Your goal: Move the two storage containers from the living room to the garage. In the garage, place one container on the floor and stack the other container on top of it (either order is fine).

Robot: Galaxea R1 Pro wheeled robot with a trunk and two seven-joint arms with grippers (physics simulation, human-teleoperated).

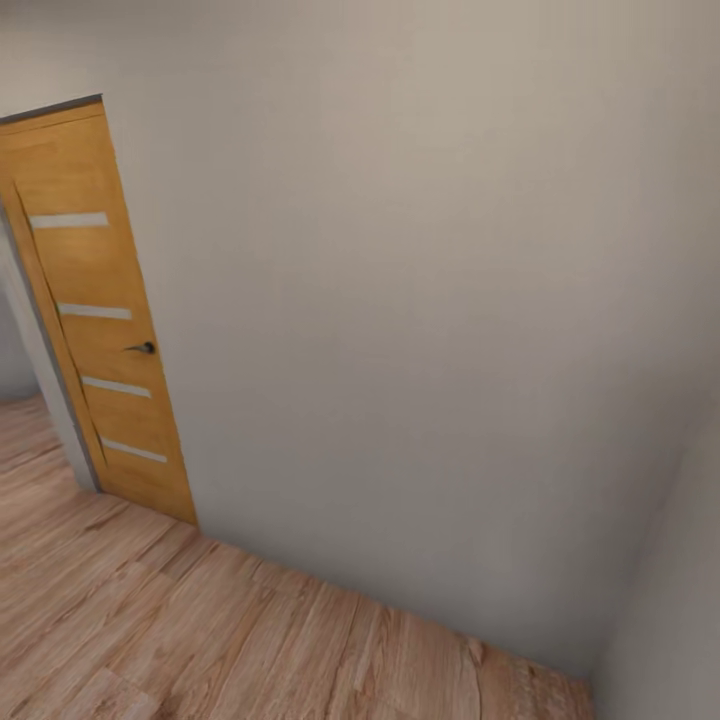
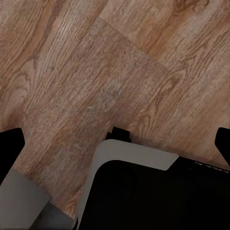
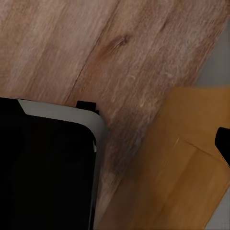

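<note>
Head cam, L to R: a closed wooden door w/ four pale strips and a dark handle, then a plain pale wall running to a corner at R. Light wood plank floor below. My L wrist cam looks down on planks and my own black-and-grey base; L gripper's dark fingertips stand wide apart, nothing between. R gripper: can't tell its state; door under that cam. No containers in sight.

Home interior, hallway corner: light wood plank floor, plain pale wall, orange wooden door with dark handle.
</note>
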